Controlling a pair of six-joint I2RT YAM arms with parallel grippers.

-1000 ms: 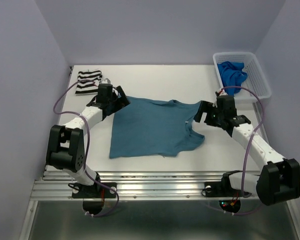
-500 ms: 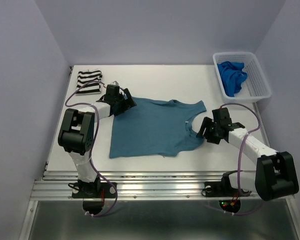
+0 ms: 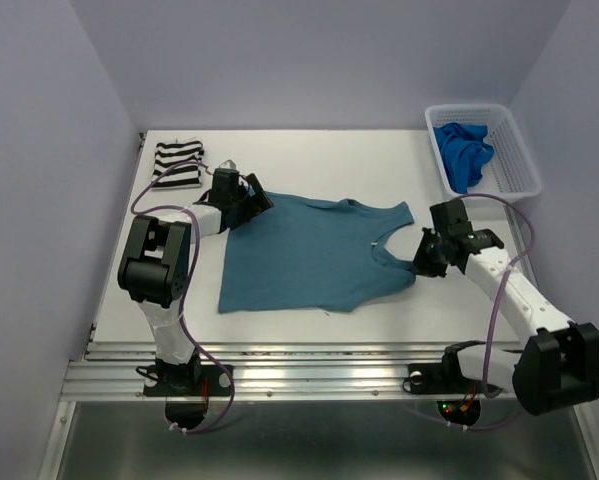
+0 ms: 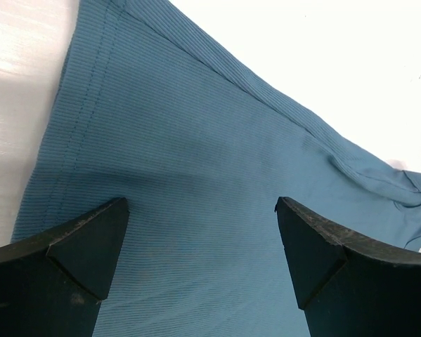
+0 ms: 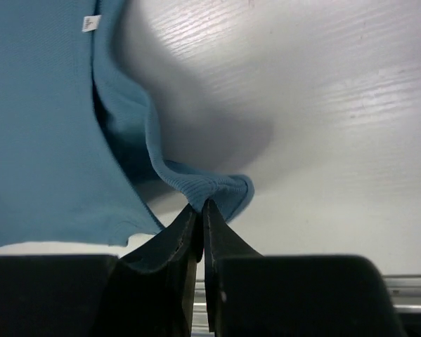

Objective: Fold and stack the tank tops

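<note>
The teal blue ribbed tank top [image 3: 309, 255] lies spread flat at the centre of the frame. Within the last second our right gripper [image 5: 202, 210] has gone from wide apart to pinched together on its shoulder strap [image 5: 210, 188], at the garment's lower right. Our left gripper [image 4: 202, 210], jaws wide apart, hovers over the upper-left hem corner, so we judge the fold only half prepared. The folded black-and-white striped top [image 3: 177, 165] sits upper left. The royal blue top [image 3: 464, 150] lies in the white lattice basket [image 3: 524, 160] upper right. Beneath is a white table [image 3: 319, 160], and around it lilac walls [image 3: 319, 60].
</note>
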